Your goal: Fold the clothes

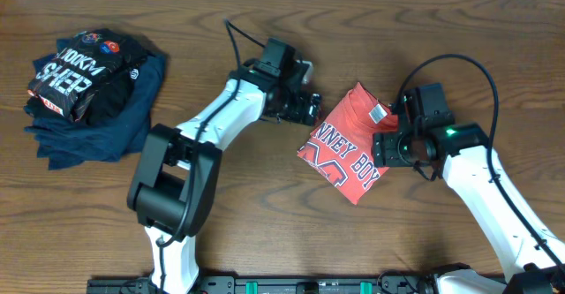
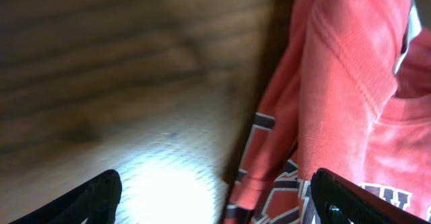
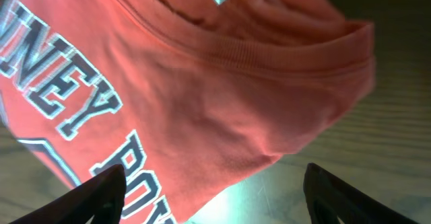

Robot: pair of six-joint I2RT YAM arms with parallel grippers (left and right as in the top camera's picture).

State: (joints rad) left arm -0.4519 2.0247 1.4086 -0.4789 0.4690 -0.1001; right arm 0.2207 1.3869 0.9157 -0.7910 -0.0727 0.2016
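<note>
The coral-red T-shirt (image 1: 349, 144) lies folded into a small bundle right of the table's middle, white-edged navy lettering up and its white neck tag (image 1: 380, 112) at the top right. My left gripper (image 1: 309, 109) is open at the shirt's upper left edge; in the left wrist view the shirt (image 2: 343, 116) fills the right half, its edge between the fingers (image 2: 215, 197). My right gripper (image 1: 387, 144) is open at the shirt's right edge; the right wrist view shows the shirt (image 3: 188, 96) and lettering between its fingers (image 3: 212, 190).
A black shirt with white and red print (image 1: 84, 73) lies on a pile of navy blue folded garments (image 1: 106, 126) at the far left of the wooden table (image 1: 265, 214).
</note>
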